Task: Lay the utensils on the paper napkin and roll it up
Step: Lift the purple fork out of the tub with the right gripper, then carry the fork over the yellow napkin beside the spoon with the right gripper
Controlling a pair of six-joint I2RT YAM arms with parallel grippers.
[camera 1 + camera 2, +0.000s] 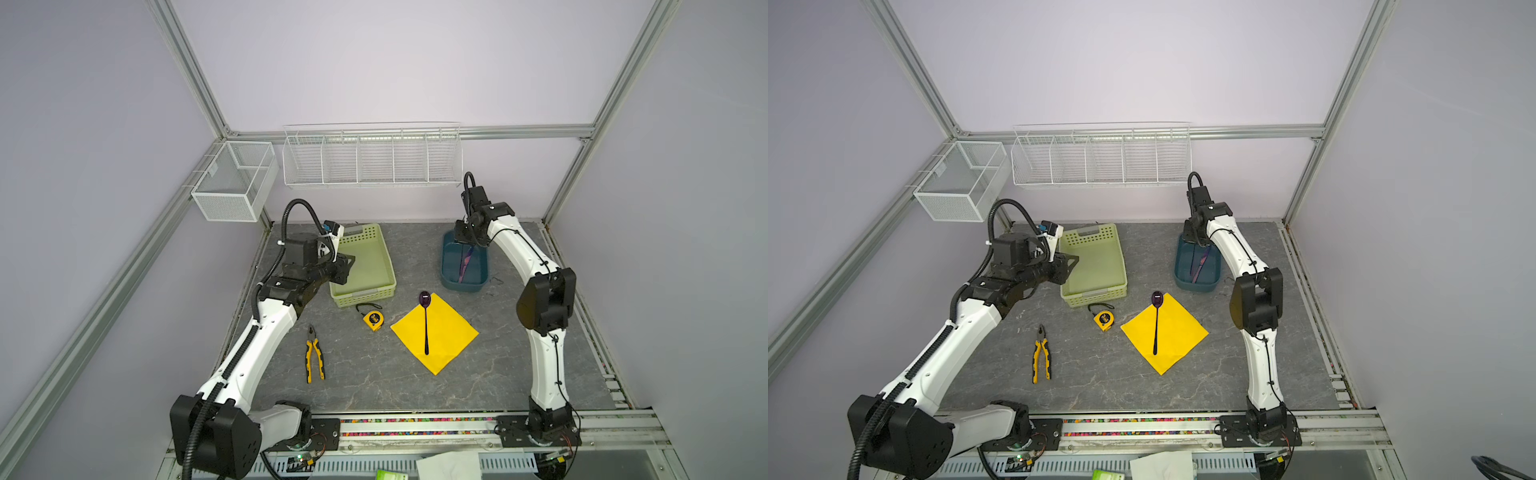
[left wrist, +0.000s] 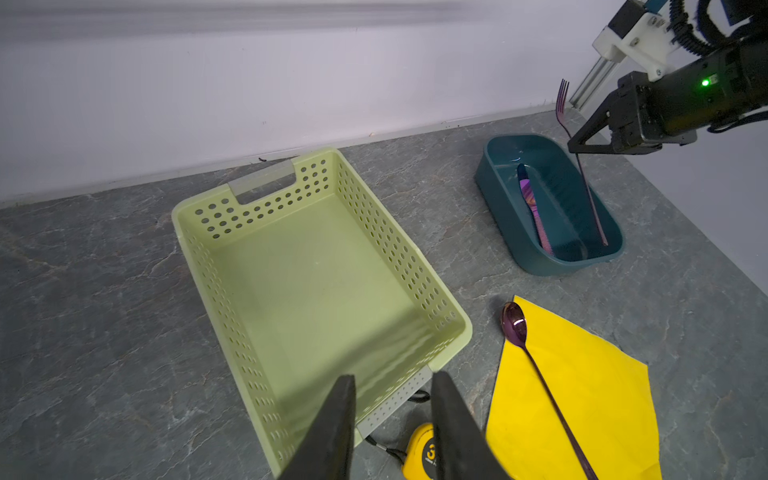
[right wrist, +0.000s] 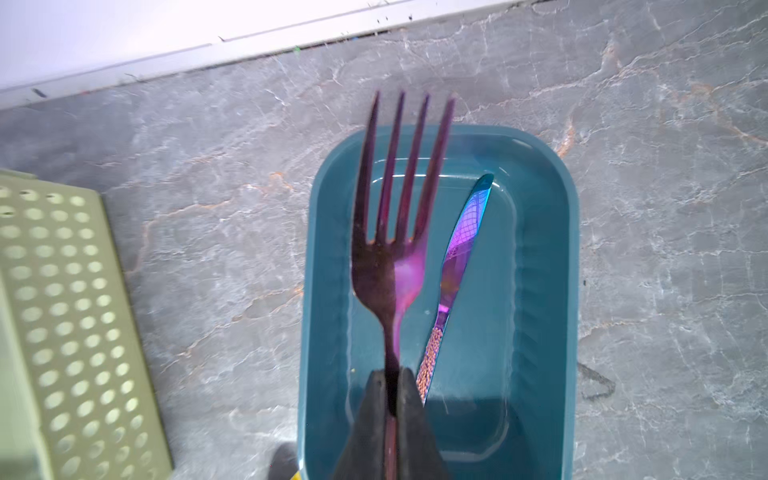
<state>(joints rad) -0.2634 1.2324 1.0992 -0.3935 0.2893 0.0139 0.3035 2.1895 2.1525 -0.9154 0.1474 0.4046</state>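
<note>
Aim for the bare yellow of the paper napkin [image 1: 453, 328] nearest you, and lay the next piece parallel to the spoon [image 1: 426, 328] resting along its middle, its bowl just past the far corner. Farther back, your left gripper [image 2: 395, 376] hovers part-open and empty over the green basket [image 2: 316, 282]. Farthest, your right gripper [image 3: 392, 376] pinches the fork [image 3: 386, 270] at its neck above the teal tub [image 3: 540, 291]. Lift until the handle clears the rim. The fork is slim and purple-sheened, tines upward.

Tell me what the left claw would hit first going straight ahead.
Most likely the green basket: the left gripper points down into it, probably reaching its floor, though depth is unclear.
</note>
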